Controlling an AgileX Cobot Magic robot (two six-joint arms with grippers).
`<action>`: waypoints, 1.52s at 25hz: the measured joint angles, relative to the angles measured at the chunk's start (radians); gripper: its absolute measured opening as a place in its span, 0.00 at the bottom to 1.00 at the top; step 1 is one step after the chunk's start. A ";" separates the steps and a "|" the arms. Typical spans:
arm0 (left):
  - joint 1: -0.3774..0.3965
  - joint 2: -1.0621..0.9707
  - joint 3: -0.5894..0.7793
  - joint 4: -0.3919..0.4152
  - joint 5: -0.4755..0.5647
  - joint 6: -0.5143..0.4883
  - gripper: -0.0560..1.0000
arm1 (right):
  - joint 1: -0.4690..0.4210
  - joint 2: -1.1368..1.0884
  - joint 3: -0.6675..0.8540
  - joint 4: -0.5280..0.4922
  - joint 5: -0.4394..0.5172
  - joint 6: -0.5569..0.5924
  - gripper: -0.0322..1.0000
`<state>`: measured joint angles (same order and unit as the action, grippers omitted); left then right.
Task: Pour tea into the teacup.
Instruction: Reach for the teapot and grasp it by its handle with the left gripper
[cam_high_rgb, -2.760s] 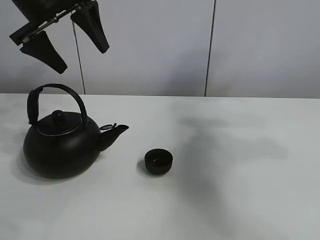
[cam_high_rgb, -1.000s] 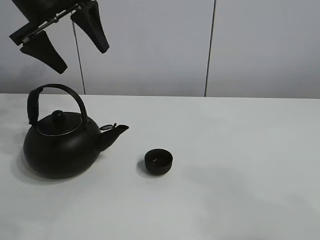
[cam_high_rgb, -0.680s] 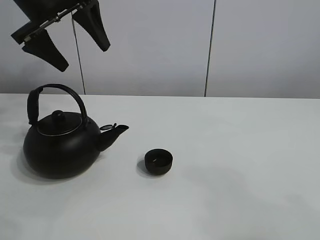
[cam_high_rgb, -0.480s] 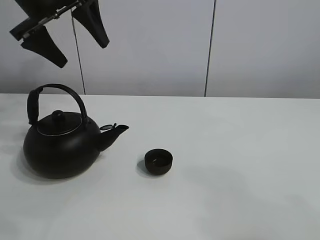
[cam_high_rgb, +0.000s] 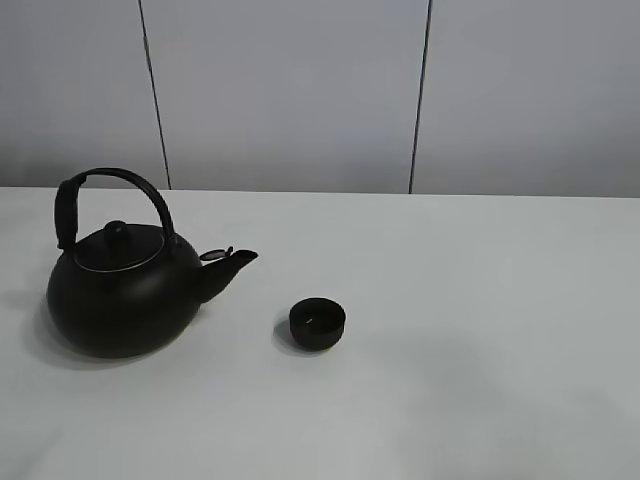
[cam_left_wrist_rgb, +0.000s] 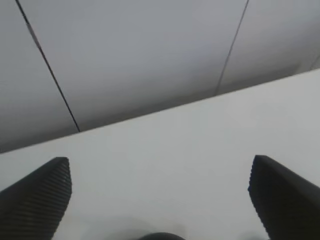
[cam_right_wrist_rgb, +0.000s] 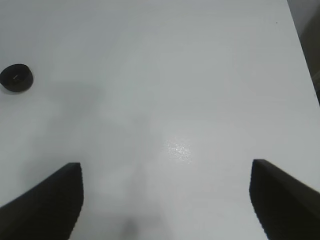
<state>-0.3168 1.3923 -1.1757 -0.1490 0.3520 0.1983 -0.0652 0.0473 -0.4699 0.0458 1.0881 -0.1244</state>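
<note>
Two hands spread wide, my left hand (cam_left_wrist_rgb: 160, 197) and right hand (cam_right_wrist_rgb: 165, 200); the teacup (cam_high_rgb: 318, 324) stands on the worktop (cam_high_rgb: 480, 300) near the spout (cam_high_rgb: 228, 268) of the kettle (cam_high_rgb: 120, 295).

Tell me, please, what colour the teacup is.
The teacup is matte black, clearest in the exterior high view.

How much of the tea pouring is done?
Nothing looks done: the kettle stands upright on the table, apart from the teacup. Nothing is in hand; the left gripper and right gripper are open and empty. Left: grab the kettle's handle, lift, tip over the teacup.
</note>
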 joint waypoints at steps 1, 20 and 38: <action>-0.003 -0.043 0.128 0.010 -0.123 -0.001 0.71 | 0.000 0.000 0.000 0.000 0.000 0.000 0.63; -0.008 0.318 1.029 0.039 -1.484 -0.117 0.71 | 0.000 0.000 0.000 0.000 0.000 0.000 0.63; 0.101 0.389 0.850 0.160 -1.492 -0.144 0.71 | 0.000 0.000 0.000 0.000 -0.004 0.000 0.63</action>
<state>-0.2157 1.7808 -0.3260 0.0107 -1.1404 0.0545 -0.0652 0.0473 -0.4699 0.0458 1.0839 -0.1244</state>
